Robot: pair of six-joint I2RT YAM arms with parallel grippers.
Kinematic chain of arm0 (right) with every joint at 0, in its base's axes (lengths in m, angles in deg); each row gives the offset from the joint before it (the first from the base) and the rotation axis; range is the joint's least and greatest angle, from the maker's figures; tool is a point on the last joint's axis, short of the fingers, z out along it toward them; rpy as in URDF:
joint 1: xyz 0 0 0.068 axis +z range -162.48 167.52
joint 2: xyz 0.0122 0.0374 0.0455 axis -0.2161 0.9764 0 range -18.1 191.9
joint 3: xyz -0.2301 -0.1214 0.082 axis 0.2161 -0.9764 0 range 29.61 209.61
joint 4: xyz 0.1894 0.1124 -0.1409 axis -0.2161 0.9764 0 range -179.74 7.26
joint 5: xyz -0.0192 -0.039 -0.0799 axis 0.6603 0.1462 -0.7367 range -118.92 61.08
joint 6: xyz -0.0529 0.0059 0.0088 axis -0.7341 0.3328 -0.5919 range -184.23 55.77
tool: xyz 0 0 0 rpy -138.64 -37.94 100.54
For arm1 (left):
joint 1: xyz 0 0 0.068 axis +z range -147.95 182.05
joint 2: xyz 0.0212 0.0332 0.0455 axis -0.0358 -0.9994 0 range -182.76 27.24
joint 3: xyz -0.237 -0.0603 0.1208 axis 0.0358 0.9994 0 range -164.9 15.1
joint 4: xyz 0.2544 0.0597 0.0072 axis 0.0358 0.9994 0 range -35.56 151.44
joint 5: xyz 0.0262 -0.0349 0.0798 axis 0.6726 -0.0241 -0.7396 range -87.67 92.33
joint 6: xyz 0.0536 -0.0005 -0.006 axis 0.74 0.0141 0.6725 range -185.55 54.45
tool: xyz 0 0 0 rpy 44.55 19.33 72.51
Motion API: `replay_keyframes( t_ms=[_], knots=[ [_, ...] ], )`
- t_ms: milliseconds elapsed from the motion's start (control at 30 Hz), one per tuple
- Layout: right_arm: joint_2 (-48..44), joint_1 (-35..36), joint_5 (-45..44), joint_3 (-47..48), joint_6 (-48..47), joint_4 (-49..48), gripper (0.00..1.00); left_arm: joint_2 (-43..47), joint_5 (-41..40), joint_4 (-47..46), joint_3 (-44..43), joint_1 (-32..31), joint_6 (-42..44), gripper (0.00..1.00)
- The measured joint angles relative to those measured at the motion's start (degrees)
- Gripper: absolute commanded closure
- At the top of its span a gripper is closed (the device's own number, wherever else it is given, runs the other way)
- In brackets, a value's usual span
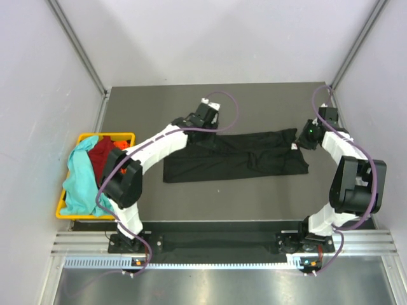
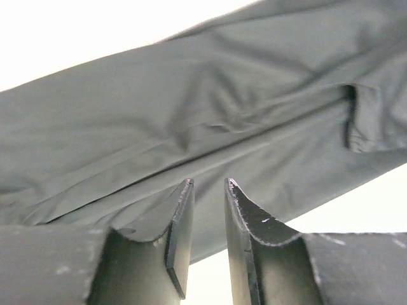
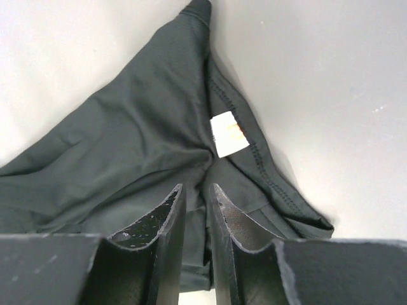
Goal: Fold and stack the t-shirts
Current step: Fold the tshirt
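The black t-shirt (image 1: 235, 159) lies on the table (image 1: 254, 197) as a long, narrow band running left to right across the middle of the surface, with wrinkles near its centre. The left gripper (image 1: 202, 140) is positioned over the far edge of the band, toward its left half. In the left wrist view the left gripper (image 2: 208, 184) has its jaws slightly apart, with a narrow gap and no cloth pinched between them; the shirt (image 2: 210, 121) lies flat just beyond the fingertips. The right gripper (image 1: 299, 143) is positioned at the right end of the band. In the right wrist view the right gripper (image 3: 195, 187) likewise shows a narrow gap between its jaws, released, directly above bunched black fabric (image 3: 127, 146); the white neck label (image 3: 227, 133) lies just ahead of the fingertips. A yellow basket (image 1: 108, 135) sits at the left table edge and contains the teal t-shirt (image 1: 79, 175), the red t-shirt (image 1: 100, 152) and the orange t-shirt (image 1: 121, 145).
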Motion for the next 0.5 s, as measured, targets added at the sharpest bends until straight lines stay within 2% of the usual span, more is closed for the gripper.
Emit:
replay_keyframes(
  t_ms=[67, 333, 500],
  knots=[
    [-0.4, 0.0, 0.5, -0.1, 0.2, 0.0, 0.79, 1.5, 0.3, 1.3, 1.0, 2.6, -0.6, 0.69],
    [-2.1, 0.6, 1.8, -5.2, 1.1, -0.1, 0.8, 6.5, 2.7, 5.0, 11.3, 20.0, -2.4, 0.67],
    [-2.2, 0.6, 2.3, -8.0, 1.6, -0.3, 0.8, 6.3, 2.9, 5.2, 13.4, 22.8, -2.4, 0.64]
  ],
)
